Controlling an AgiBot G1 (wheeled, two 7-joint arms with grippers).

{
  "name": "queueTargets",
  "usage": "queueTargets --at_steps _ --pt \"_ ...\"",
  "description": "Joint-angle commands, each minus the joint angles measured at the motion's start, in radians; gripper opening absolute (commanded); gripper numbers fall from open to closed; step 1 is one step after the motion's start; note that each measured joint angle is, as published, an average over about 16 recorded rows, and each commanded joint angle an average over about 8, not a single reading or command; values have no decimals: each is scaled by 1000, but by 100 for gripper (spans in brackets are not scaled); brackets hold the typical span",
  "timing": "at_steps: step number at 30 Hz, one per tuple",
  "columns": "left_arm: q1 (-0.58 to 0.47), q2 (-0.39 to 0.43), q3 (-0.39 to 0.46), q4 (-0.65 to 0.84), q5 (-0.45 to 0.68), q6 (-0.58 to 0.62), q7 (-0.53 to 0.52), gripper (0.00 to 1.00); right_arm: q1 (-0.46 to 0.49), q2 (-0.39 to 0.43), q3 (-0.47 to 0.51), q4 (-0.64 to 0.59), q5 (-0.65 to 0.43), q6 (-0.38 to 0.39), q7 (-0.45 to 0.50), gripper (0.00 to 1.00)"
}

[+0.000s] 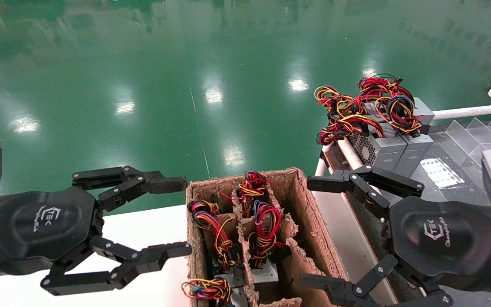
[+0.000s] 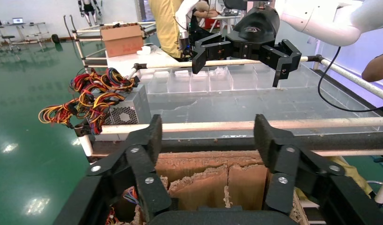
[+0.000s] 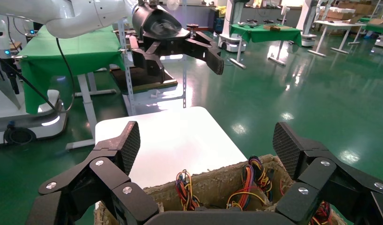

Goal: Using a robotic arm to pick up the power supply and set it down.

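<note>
Several power supplies stand in a divided cardboard box point(image 1: 313, 238); one grey power supply point(image 1: 267, 276) shows under red, yellow and blue wires point(image 1: 266, 224). My right gripper point(image 1: 313, 232) hangs open and empty just right of the box, level with its right wall. In the right wrist view the right gripper point(image 3: 207, 143) is spread wide above wire bundles point(image 3: 255, 183) in the box. At least three more grey power supplies point(image 1: 384, 149) with tangled wires lie on the rack at the back right. My left gripper point(image 1: 177, 217), with a brownish worn pad, stays open left of the box.
The box sits on a white table point(image 1: 143, 230) whose far edge drops to green floor. A white rail point(image 1: 471, 111) and clear plastic dividers point(image 1: 475, 128) line the dark rack on the right. In the left wrist view the rail point(image 2: 203, 126) crosses beyond the box point(image 2: 203, 173).
</note>
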Motion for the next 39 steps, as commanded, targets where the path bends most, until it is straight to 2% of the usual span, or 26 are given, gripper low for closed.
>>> queueTargets --at_steps 1,25,26,33,34,39 --pt "0 0 0 0 0 0 0 0 0 0 0 0 0 0 0 100" --pt "0 0 0 0 0 0 0 0 0 0 0 0 0 0 0 100" --pt "0 0 0 0 0 0 0 8 0 0 0 0 0 0 0 100" --pt "0 0 0 0 0 0 0 96 0 0 0 0 0 0 0 100" --pt "0 0 0 0 0 0 0 100 0 0 0 0 0 0 0 100" --pt "0 0 0 0 0 0 0 100 -1 -4 -7 -2 -9 1 5 100"
